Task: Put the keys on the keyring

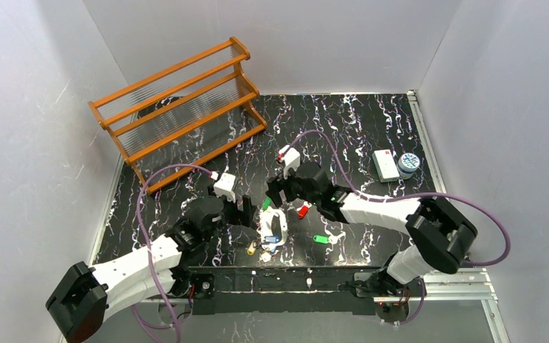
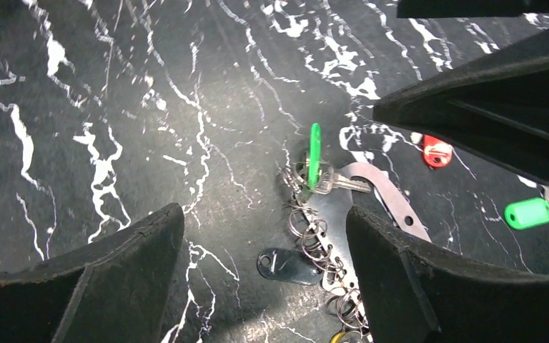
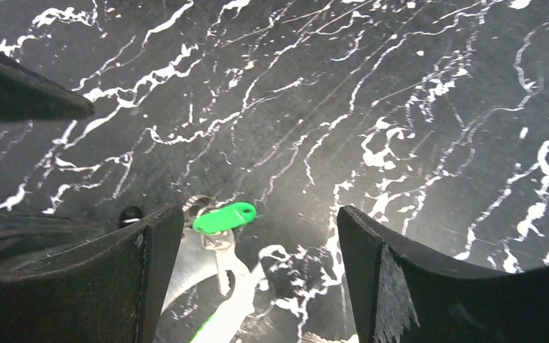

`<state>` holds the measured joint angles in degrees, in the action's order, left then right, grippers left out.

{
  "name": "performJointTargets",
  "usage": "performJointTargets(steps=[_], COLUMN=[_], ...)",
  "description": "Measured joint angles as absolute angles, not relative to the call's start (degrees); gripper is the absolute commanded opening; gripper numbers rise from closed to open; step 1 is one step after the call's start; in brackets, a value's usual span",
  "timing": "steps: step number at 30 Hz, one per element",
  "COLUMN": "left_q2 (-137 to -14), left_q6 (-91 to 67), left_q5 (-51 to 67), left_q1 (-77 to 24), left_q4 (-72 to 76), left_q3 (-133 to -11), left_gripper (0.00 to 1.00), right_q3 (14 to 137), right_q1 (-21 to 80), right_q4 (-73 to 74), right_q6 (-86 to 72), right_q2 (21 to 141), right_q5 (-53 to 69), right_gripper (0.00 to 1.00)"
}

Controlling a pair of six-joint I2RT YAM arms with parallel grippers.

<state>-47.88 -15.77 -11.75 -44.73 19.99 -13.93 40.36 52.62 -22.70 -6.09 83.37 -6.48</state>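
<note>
The pale keyring (image 1: 270, 223) lies on the black marbled table between my two grippers. A green-tagged key (image 1: 265, 204) sits at its far end, and a blue key (image 1: 272, 239) and a yellow key (image 1: 251, 249) at its near end. A red key (image 1: 303, 211) and another green key (image 1: 319, 239) lie loose to its right. My left gripper (image 2: 264, 214) is open and empty over the keyring (image 2: 393, 204), its small split rings and a dark tag (image 2: 289, 266). My right gripper (image 3: 259, 214) is open and empty above the green key (image 3: 224, 217) and the keyring (image 3: 239, 296).
An orange wooden rack (image 1: 179, 107) stands at the back left. A white box (image 1: 384, 164) and a small round container (image 1: 408, 164) sit at the right. The right gripper's dark fingers (image 2: 486, 107) show at the left wrist view's upper right.
</note>
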Motion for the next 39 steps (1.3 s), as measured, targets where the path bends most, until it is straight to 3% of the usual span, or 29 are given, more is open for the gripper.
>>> performJointTargets(steps=[11,21,28,39], left_q2=[-57.2,-57.2,-56.8,-56.8], left_q6=[-27.4,-32.1,-34.8,-35.2], left_q5=[-18.0,-15.4,-8.6,-4.1], left_q1=[-44.2,-41.2,-34.8,-32.7], left_q4=[5.6,3.3,4.3,4.4], left_q3=[-21.8,-21.9,-21.6,-21.1], left_gripper=[0.86,0.86,0.85,0.85], right_q3=[48.4,51.8,54.1,56.9], right_q1=[52.6,52.6,52.9,53.7], right_q4=[-14.5,-11.6,-9.9,-7.2], right_q6=[-12.6,-15.1,-15.7,-15.5], right_q2=[93.6,97.9,101.0,103.3], right_q5=[5.3,11.4,13.1,13.7], right_gripper=[0.6,0.38,0.33,0.37])
